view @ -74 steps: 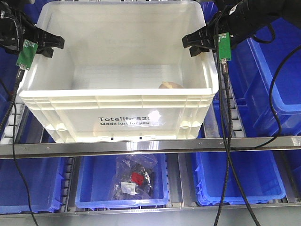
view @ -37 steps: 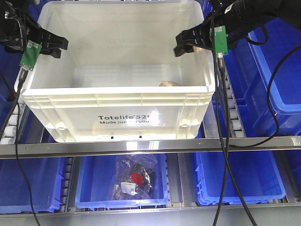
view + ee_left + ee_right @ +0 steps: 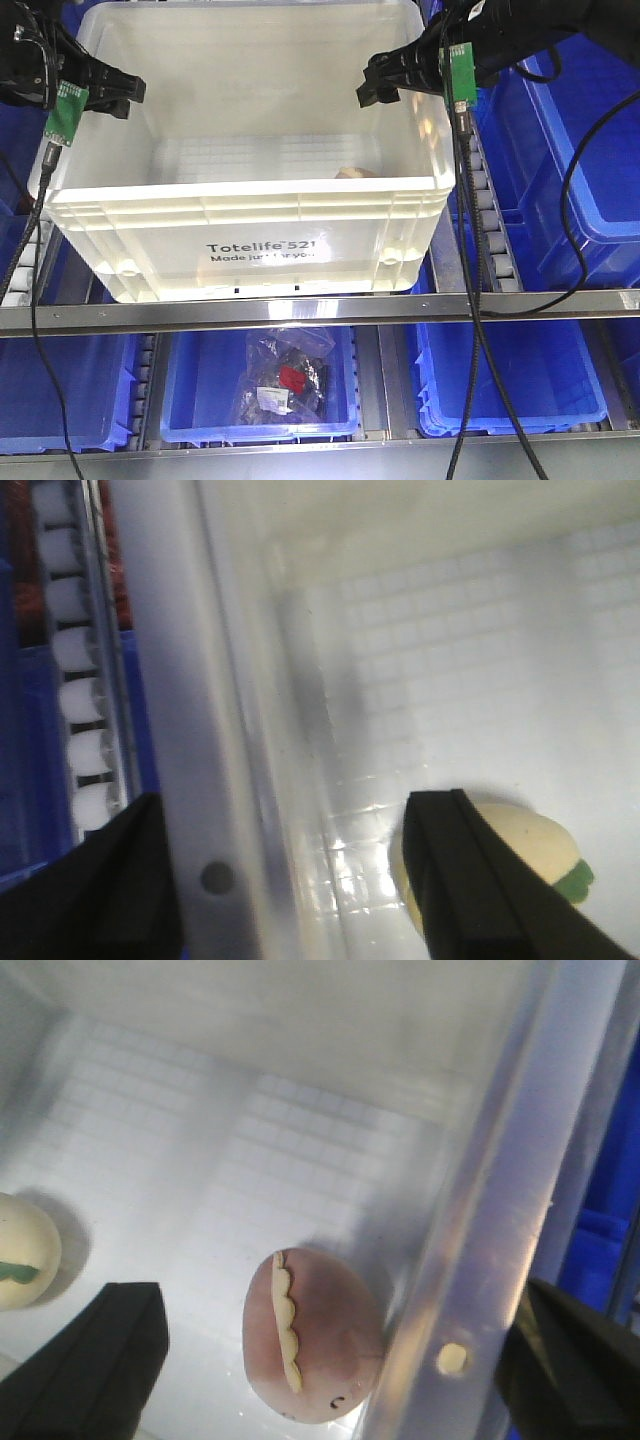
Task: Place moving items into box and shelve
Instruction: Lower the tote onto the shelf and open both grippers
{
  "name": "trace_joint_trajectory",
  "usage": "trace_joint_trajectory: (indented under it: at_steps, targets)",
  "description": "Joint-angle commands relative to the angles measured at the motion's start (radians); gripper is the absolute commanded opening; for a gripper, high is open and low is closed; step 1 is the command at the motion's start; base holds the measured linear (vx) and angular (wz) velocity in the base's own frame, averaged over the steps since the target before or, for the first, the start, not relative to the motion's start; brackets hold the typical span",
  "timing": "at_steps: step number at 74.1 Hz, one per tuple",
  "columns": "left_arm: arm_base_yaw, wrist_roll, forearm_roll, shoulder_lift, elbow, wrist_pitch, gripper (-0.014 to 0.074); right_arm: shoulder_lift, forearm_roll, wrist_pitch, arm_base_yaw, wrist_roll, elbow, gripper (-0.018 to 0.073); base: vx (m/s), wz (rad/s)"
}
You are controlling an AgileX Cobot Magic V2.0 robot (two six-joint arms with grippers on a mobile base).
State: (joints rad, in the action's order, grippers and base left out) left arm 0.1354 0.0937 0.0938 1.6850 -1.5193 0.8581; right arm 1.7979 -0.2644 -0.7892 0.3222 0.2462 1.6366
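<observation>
- Both grippers have shifted over the last second: the right gripper (image 3: 380, 84) has moved inward and up along the right wall of the box (image 3: 245, 205), and the left gripper (image 3: 115, 90) has risen a little at the left wall.
- Crate itself has stayed in place on the shelf rollers, but its right side has been pulled slightly up and inward — its printed front now sits a touch higher in the front view, and the toy peeking over the near rim shows less.
- Each gripper straddles a side wall with its jaws spread apart: the wrist views show 1 finger inside (image 3: 480, 880) and 1 outside the rim (image 3: 210, 780) on the left, and the same on the right (neither looks clamped on the plastic yet).
- 2 moving items already lie on the box floor: the pinkish-brown toy (image 3: 315, 1335) rests touching the right wall, and the pale cream-yellow toy (image 3: 525, 855) lies near the left side, partly hidden by a finger.
- Loading looks done, I judge; shelving the crate is what remains.
- Risk: with the jaws loose on the walls, an uneven push could skew the crate on the rollers and jam it against the blue bins (image 3: 590, 150) beside it.
- Risk: a lift on thin, flexing walls could slip, tipping the crate and rolling the toys.
</observation>
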Motion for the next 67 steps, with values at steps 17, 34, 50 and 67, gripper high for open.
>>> trace_joint_trajectory:
  at_steps: [17,34,50,67]
  targets:
    - [0.016,0.046,0.055,-0.067,-0.04,-0.056,0.053,-0.067,0.046,0.085,0.012,0.002,0.046,0.0602,0.0,0.0]
    - [0.016,0.093,0.071,-0.097,-0.04,-0.069,0.0522,-0.067,0.136,0.065,0.012,-0.164,0.046,0.0584,0.0,0.0]
    - [0.016,0.092,0.07,-0.137,-0.04,-0.076,0.0522,-0.077,0.139,0.072,0.012,-0.183,0.046,0.0584,0.0,0.0]
    - [0.016,0.091,0.064,-0.142,-0.04,-0.07,0.0522,-0.079,0.121,0.071,0.012,-0.183,0.046,0.0584,0.0,0.0]
